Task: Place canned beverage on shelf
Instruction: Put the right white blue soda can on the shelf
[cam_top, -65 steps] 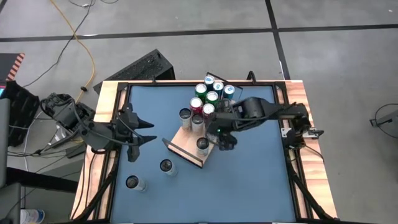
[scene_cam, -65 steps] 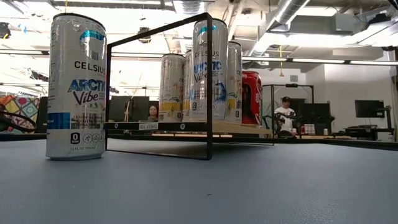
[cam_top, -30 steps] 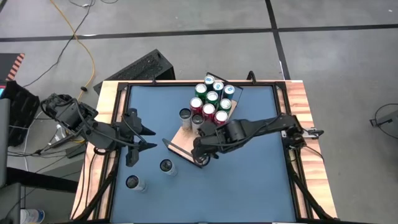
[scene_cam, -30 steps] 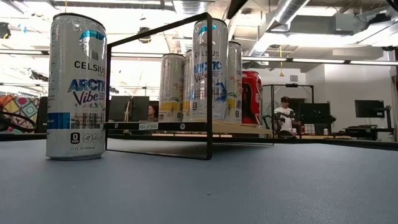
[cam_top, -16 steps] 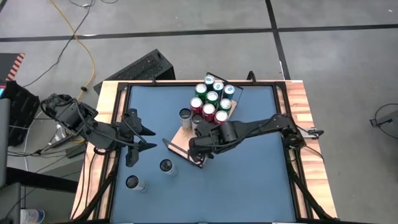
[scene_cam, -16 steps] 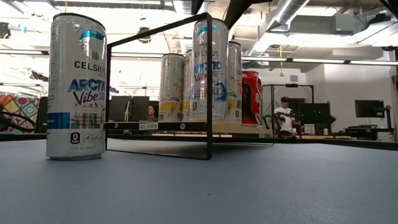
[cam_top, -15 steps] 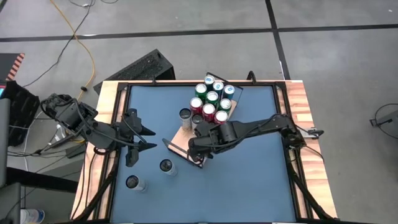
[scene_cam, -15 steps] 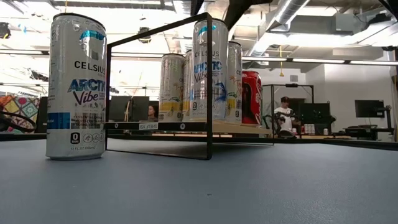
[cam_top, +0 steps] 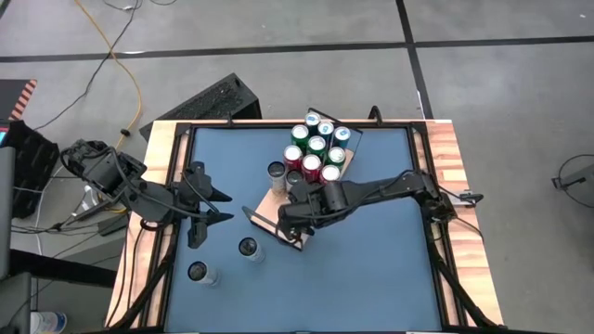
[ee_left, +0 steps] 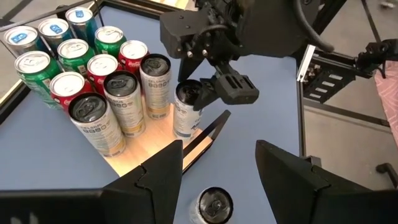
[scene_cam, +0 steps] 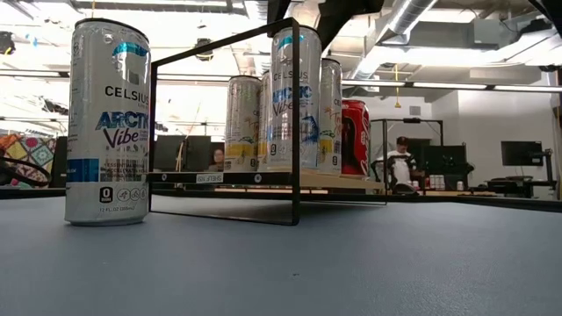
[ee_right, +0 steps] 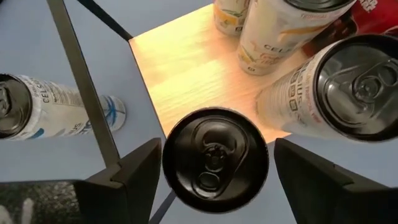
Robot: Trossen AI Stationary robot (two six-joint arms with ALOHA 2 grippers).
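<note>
— While the left gripper (cam_top: 215, 206) hangs open-fingered, holding nothing, near the table's (cam_top: 371, 269) left edge, where's the can (ee_left: 186, 111)?
— Upright at the shelf's (ee_right: 186, 68) bare end, beside other cans (ee_left: 118, 106). The right gripper (cam_top: 293, 223) is poised around it from above, still open.

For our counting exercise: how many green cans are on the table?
3: one green can, a second, a third, in a row between the blue cans and red cans; none seems hidden.

Jaws flank a dark-topped can (ee_right: 215, 158) (upright) over the shelf (ee_right: 186, 68) edge.
</note>
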